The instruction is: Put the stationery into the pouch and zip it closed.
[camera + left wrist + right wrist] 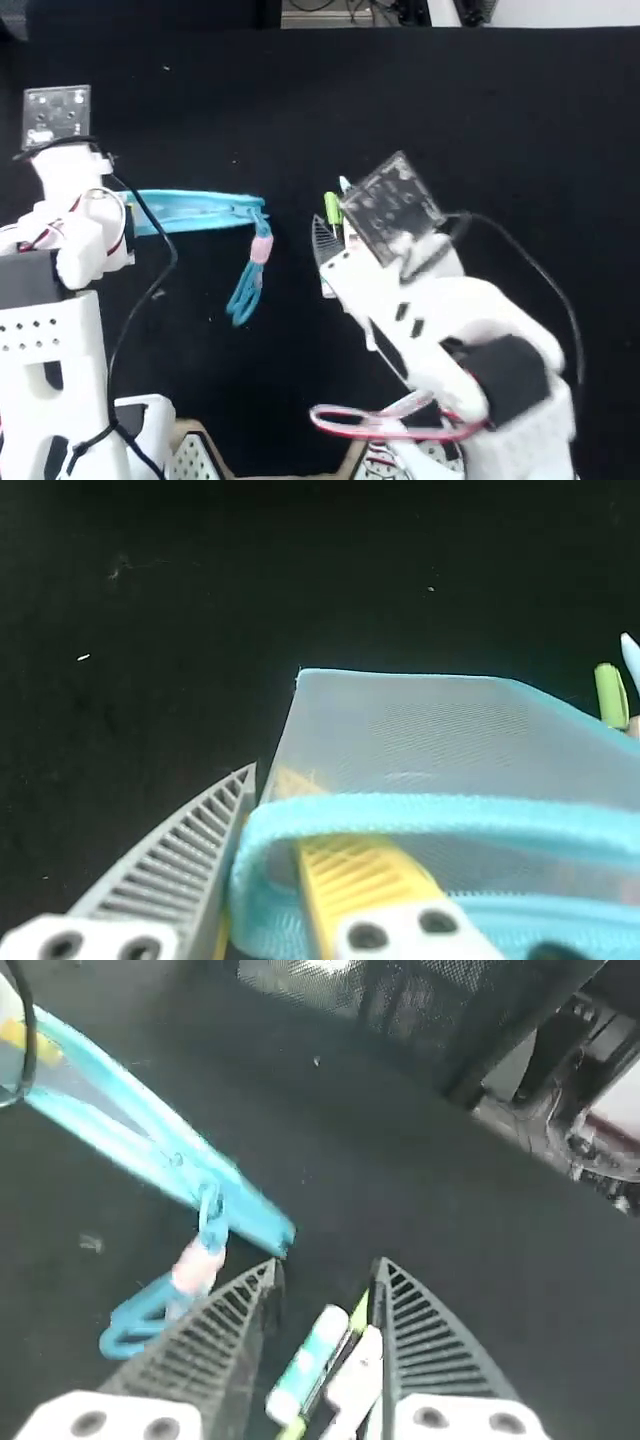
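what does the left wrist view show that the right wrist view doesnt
Only the left wrist view: the mesh side of the pouch up close, with the left claw clamped on its blue rim.

Only the right wrist view: the zipper pull with its pink bead and blue loop, the right claw open above the stationery, and room clutter beyond the table.

Both: the blue pouch, the black table, and the stationery, though the left wrist view catches just its green and pale blue tips at the frame's edge.
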Robot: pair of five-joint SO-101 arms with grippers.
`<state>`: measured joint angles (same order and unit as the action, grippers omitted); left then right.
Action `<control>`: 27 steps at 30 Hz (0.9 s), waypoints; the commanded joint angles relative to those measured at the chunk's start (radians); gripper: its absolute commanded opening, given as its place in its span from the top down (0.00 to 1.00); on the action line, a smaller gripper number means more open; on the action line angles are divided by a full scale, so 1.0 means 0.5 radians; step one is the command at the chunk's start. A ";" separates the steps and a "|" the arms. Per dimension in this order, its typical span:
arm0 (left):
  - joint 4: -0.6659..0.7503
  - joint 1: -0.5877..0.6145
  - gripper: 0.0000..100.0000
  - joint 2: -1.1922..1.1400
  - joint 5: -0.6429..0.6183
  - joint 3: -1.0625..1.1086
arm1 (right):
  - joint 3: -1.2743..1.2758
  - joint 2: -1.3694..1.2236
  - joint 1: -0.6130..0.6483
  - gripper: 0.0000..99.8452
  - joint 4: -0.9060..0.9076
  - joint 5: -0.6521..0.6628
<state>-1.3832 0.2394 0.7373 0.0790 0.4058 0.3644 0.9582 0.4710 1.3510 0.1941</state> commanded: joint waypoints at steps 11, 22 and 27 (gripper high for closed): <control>0.034 0.020 0.97 -0.012 -0.046 0.250 | -0.072 -1.290 -0.552 0.86 -0.267 -0.187; 0.028 0.020 0.97 -0.009 -0.046 0.253 | 0.078 -1.303 -0.509 0.87 -0.534 -0.292; 0.018 0.020 0.97 0.141 -0.123 0.256 | 0.041 -1.100 -0.310 0.86 -0.285 0.028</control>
<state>-1.3725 0.2424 0.7741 0.0545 0.4872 0.4104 0.3138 0.2470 1.1592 0.1036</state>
